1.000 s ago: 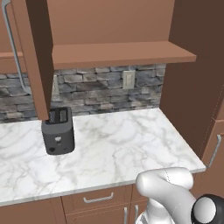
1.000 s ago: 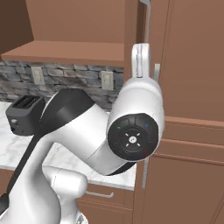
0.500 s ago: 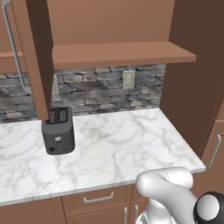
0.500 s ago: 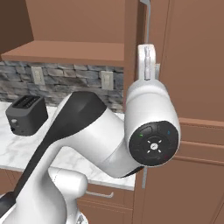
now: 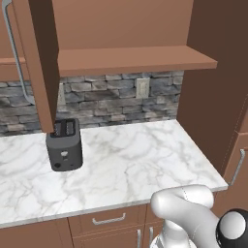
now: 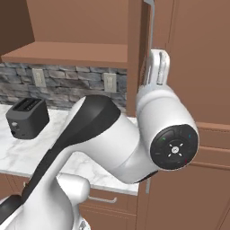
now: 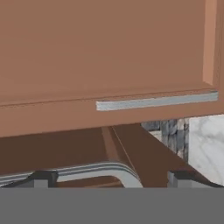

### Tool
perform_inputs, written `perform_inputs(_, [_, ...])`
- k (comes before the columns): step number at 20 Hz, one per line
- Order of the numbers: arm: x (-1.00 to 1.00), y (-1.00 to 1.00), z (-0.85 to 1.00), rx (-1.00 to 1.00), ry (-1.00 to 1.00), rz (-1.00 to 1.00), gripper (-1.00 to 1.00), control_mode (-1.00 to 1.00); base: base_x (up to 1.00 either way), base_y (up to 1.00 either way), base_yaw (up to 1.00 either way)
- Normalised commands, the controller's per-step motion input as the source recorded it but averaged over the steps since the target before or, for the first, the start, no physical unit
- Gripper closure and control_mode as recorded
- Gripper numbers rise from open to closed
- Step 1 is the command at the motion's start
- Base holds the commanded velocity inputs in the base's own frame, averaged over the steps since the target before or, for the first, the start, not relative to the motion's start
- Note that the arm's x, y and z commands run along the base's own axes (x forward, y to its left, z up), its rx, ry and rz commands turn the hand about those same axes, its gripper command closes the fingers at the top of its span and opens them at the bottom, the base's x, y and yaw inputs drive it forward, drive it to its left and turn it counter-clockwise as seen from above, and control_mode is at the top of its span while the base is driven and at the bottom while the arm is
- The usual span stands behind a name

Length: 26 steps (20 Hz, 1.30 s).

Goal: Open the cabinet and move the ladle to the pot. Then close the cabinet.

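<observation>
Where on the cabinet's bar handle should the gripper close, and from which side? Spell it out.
Grip the straight run of the silver bar handle, short of its curved end, where the bar stands clear of the wood behind it. Come at it head-on from the front, with the jaws across the bar. The open gripper has its fingertips spread along the bar.

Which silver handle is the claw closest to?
The bent handle lying between the open gripper's finger tips in the hand view; the straight handle sits farther off on the panel beyond.
</observation>
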Motion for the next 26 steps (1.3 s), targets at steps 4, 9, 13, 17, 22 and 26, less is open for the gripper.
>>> perform_inputs(4, [0.0, -0.07, -0.37, 0.13, 0.09, 0.04, -1.0, -1.0, 0.0, 0.0, 0.0])
perform_inputs(9, [0.05, -0.07, -0.17, 0.12, 0.1, 0.04, -1.0, -1.0, 0.0, 0.0, 0.0])
perform_inputs(13, [0.1, -0.01, -0.25, 0.15, 0.13, 0.03, -1.0, -1.0, 0.0, 0.0, 0.0])
perform_inputs(17, [0.16, 0.0, -0.24, 0.14, 0.1, 0.03, -1.0, -1.0, 0.0, 0.0, 0.0])
perform_inputs(22, [0.23, 0.02, -0.23, 0.1, 0.02, 0.02, -1.0, -1.0, 0.0, 0.0, 0.0])
perform_inputs(26, [0.18, 0.12, -0.23, 0.08, 0.0, 0.01, -1.0, -1.0, 0.0, 0.0, 0.0])
